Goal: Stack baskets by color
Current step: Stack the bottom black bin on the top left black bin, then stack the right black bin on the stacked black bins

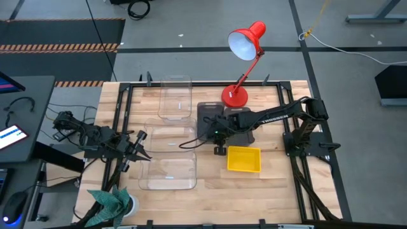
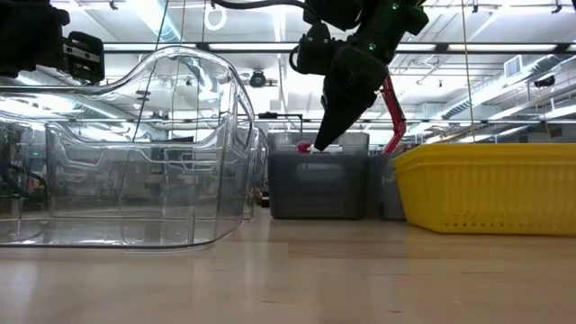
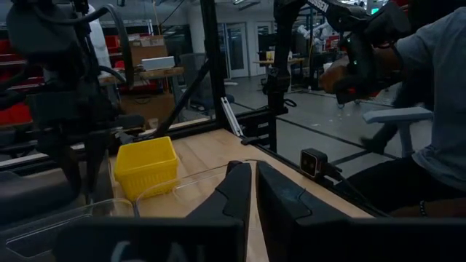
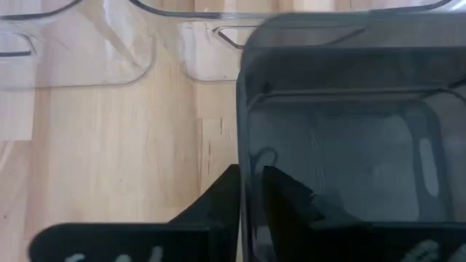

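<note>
Baskets lie across the middle of the bench (image 1: 280,197): one clear basket (image 1: 175,97) near the far edge, two more clear ones toward my left side, the nearer of them (image 1: 168,173) close to the front edge, two grey baskets side by side at the centre, and a yellow basket (image 1: 244,159) just in front of them.

My right gripper (image 4: 251,191) sits at the left grey basket's near-left rim. Its jaws straddle the thin wall, one finger outside and one inside, with only a narrow gap between them. I cannot tell whether they are gripping the wall or merely straddling it.

My left gripper (image 3: 253,191) waits near the left edge of the bench, beside the clear baskets. Its jaws are almost pressed together and pinch nothing.

Handling notes, as judged from appearance:
- All baskets look like thin moulded plastic: light, fairly stiff, and smooth enough to slip.
- A thin wall may flex under a one-sided pinch, so the basket may tilt when lifted.
- Best hold: the rim at the middle of a short side, with the fingers set well down over the wall.
- The clear baskets are the largest, so a hold off the middle would tip them most.
</note>
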